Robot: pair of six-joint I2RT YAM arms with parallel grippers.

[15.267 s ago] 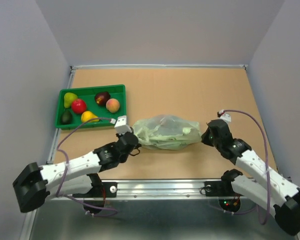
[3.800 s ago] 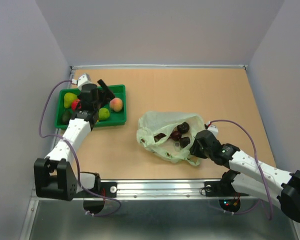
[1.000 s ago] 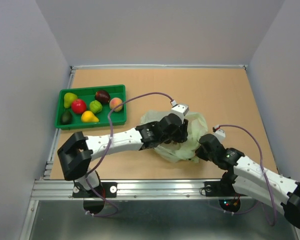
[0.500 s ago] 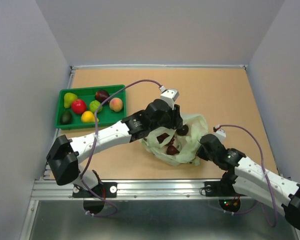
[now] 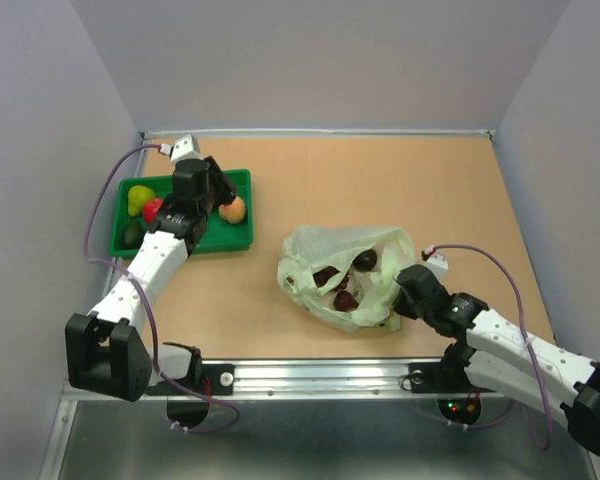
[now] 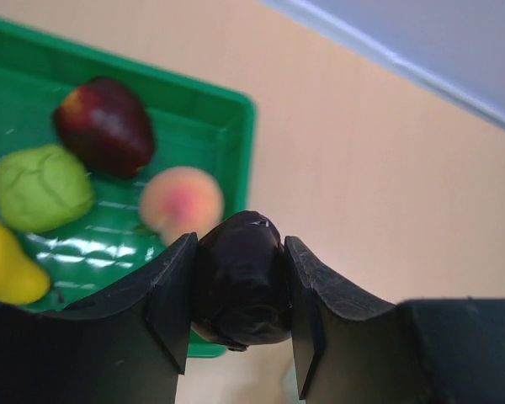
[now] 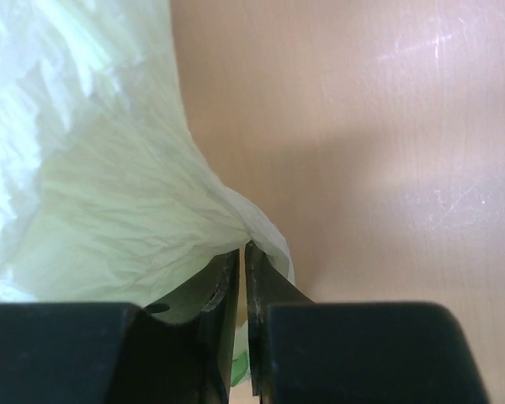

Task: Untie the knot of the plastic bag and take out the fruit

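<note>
The left arm is being stretched from the near edge towards the far left corner, and the left gripper (image 6: 238, 249) is being held over the right end of the green tray (image 5: 236, 238). A dark purple fruit (image 6: 240, 295) is being squeezed between its two fingers. The right arm is being held low along the near right part of the table. The right gripper (image 7: 241, 254) is being pinched on a fold of the plastic bag (image 5: 325, 250), at the bag's right side.

Half a second earlier the left arm was being bent over the bag. Now it is being held away at the tray, while the bag and the right arm are being seen in the same place.

The bag is lying open close to the near edge, a little right of the middle, and three dark fruits (image 5: 365, 260) are being shown in its mouth. In the tray a peach (image 6: 181, 202), a lime-green fruit (image 6: 40, 187), a dark red fruit (image 6: 105, 126), a yellow pear (image 6: 4, 269), a green pear (image 5: 138, 198) and a red fruit (image 5: 152, 208) are being held.
</note>
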